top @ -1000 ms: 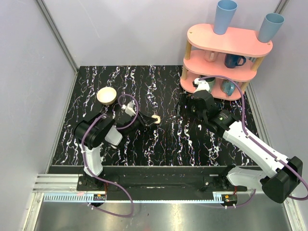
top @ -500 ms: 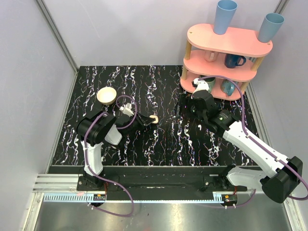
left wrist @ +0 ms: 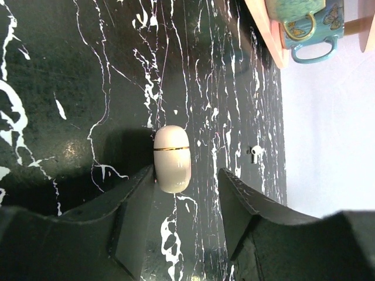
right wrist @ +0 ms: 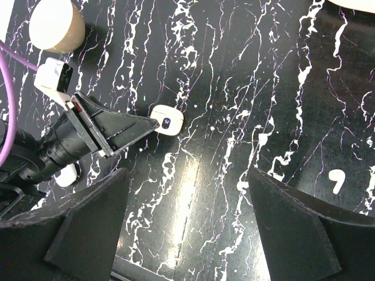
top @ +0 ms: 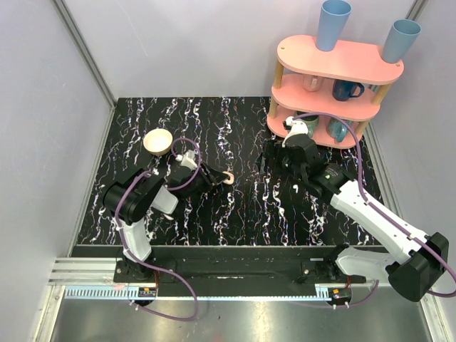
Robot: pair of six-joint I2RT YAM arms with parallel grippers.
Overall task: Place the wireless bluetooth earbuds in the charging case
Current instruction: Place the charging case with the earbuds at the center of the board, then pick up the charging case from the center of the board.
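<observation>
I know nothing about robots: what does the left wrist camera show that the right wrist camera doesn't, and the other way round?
Only the left wrist view shows the blue butterfly-patterned ceramic mug. Only the right wrist view shows the beige round bowl and the left arm from outside, its black jaws reaching the case. Both show the small white rounded charging case, the black white-veined marble table and a tiny white earbud lying well apart from the case.
</observation>
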